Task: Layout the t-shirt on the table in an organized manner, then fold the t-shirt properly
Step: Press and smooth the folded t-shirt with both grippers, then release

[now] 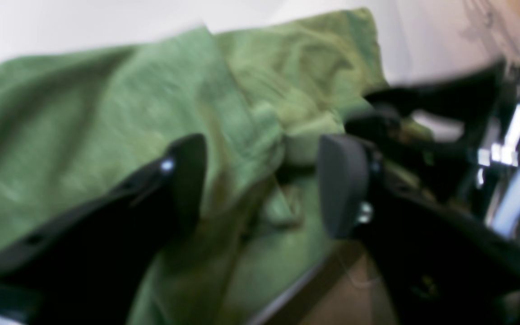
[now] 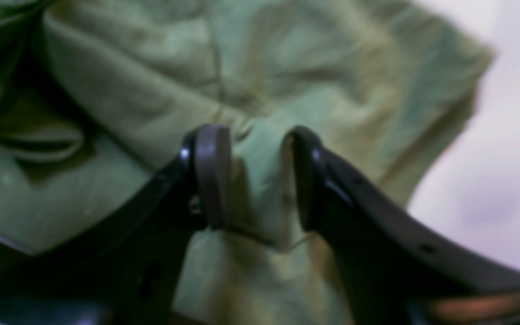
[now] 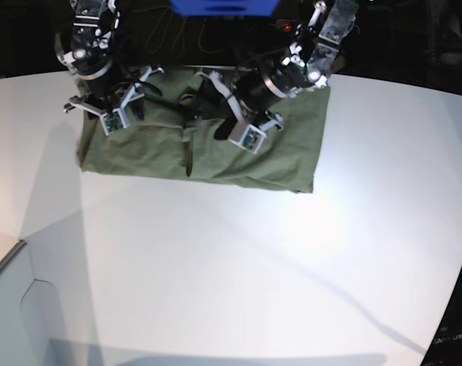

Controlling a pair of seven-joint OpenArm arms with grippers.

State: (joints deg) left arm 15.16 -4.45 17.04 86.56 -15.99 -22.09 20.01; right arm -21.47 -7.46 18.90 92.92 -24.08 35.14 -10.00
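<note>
White and smooth, the bench point(image 3: 239, 259) spreads wide toward the camera, lit brighter on one side and crossed by long soft shadows. Behind it the room is dark, with a blue shape at the top edge of the base view. The t-shirt point(image 3: 200, 149), olive green and creased, lies along the far side of the bench, bunched in the middle under my arms. My left hand point(image 1: 262, 185) stands with its fingers apart over a ridge of cloth, gripping nothing. My right hand point(image 2: 255, 176) is partly open too; a fold rises between its pads point(image 2: 212, 176), though I cannot tell whether they still press it.
</note>
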